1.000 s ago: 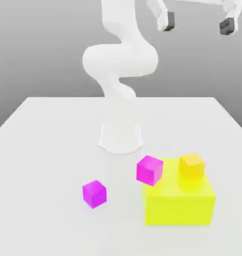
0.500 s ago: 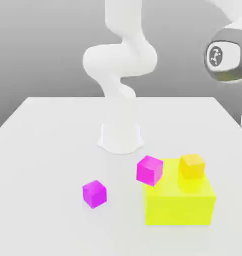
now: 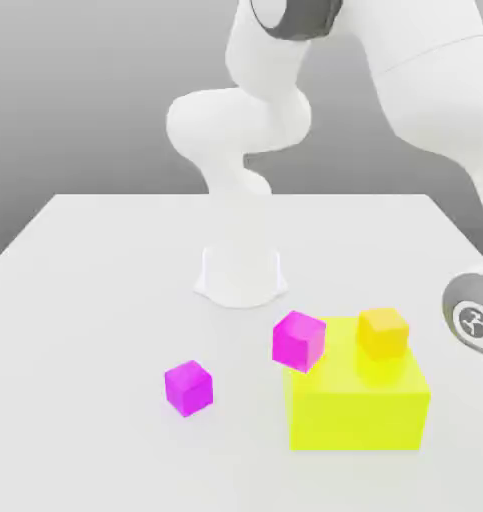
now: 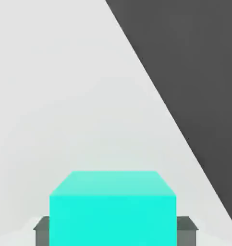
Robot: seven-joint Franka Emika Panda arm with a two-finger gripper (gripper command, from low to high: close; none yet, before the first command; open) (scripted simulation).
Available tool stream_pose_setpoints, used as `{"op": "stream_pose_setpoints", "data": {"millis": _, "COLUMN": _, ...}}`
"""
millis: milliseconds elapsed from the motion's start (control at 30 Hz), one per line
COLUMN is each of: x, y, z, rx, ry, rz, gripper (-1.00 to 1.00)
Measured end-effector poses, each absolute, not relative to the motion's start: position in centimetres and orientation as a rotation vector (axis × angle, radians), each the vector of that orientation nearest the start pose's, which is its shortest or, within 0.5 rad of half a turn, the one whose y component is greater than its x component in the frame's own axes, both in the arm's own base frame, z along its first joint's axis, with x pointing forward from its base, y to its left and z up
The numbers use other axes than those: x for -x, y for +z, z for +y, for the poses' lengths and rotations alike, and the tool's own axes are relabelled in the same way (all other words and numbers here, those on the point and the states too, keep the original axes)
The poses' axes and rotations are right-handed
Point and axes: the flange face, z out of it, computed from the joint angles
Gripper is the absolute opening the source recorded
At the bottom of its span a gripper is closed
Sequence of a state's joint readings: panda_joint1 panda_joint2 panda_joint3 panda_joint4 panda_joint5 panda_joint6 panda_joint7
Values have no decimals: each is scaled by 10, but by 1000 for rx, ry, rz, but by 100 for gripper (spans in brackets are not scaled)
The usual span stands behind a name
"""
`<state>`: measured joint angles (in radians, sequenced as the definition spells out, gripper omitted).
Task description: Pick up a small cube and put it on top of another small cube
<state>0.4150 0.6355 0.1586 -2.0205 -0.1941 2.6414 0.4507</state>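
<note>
The gripper's two dark fingers (image 4: 187, 235) are closed on a cyan cube (image 4: 113, 221), one at each of two opposite sides, so that it sits squarely between them, pinched. Its faces are flat, its edges crisp, its colour even. Beyond the fingers lies the pale tabletop (image 4: 65, 105), with a slanting edge past which all is dark grey. Whether the cube touches the table cannot be told.

The cube looks stiff and probably light, a small solid block that should not give under a squeeze. Its smooth sides might let it slip or pivot if pinched near a corner, so the best hold is the present sort: both pads flat on opposite faces, near their middles. Nothing about it suggests fragility.

Well apart from the fingers, in the exterior view, are a magenta cube (image 3: 189, 388) on the table, another magenta cube (image 3: 299, 341) on a yellow block (image 3: 355, 420), and an orange-yellow cube (image 3: 383, 333) on that block. A straight lift would likely come next; which cube should receive it is unclear.
</note>
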Motion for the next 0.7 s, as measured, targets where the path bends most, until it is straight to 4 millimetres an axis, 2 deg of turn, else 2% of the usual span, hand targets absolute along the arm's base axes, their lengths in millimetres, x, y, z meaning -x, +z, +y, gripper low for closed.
{"op": "stream_pose_setpoints", "data": {"millis": 33, "x": -495, "y": 128, "z": 327, "rx": 3114, "ry": 1, "rz": -413, "gripper": -100}}
{"op": "stream_pose_setpoints", "data": {"millis": 67, "x": -496, "y": 133, "z": 327, "rx": 3114, "ry": 1, "rz": -413, "gripper": -100}}
{"op": "stream_pose_setpoints", "data": {"millis": 233, "x": -491, "y": 198, "z": 323, "rx": 3119, "ry": 1, "rz": -377, "gripper": -100}}
{"op": "stream_pose_setpoints", "data": {"millis": 467, "x": -452, "y": 263, "z": 290, "rx": 3144, "ry": -2, "rz": -102, "gripper": -100}}
{"op": "stream_pose_setpoints", "data": {"millis": 700, "x": -402, "y": 311, "z": 252, "rx": 3140, "ry": -3, "rz": 190, "gripper": -100}}
